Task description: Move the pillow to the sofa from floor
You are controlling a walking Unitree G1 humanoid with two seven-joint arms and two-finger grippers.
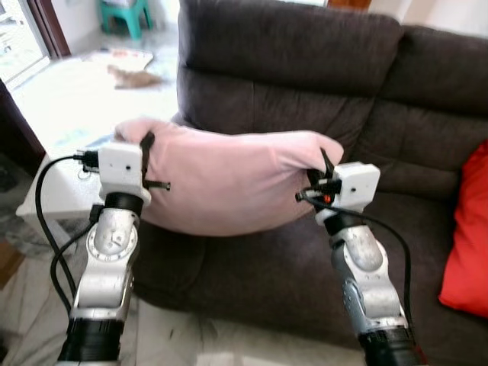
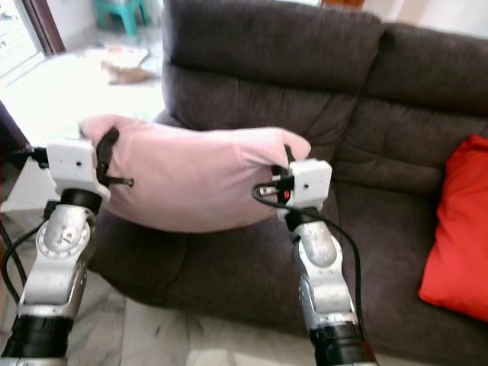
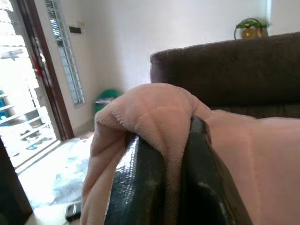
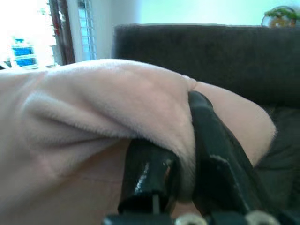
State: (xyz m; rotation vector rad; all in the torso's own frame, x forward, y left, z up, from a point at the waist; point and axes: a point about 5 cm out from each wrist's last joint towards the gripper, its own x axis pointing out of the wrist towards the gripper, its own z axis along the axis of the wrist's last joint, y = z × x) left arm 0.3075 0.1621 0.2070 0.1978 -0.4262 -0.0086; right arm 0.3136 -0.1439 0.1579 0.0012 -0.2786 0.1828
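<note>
We hold the pink pillow (image 1: 229, 179) at mid-frame, raised in front of the dark brown sofa (image 1: 305, 69) and clear of its seat cushion. Our left gripper (image 1: 146, 145) pinches the pillow's left corner, fabric squeezed between its black fingers (image 3: 136, 187); our right gripper (image 1: 326, 169) clamps the right corner the same way. A red cushion (image 1: 469, 244) leans at the right edge of the frame on the sofa. At upper left, sunlit pale floor (image 1: 91, 91) runs toward a teal stool (image 1: 126, 14) and a dark door frame (image 1: 49, 23). Marbled tile (image 1: 175, 339) lies below us.
</note>
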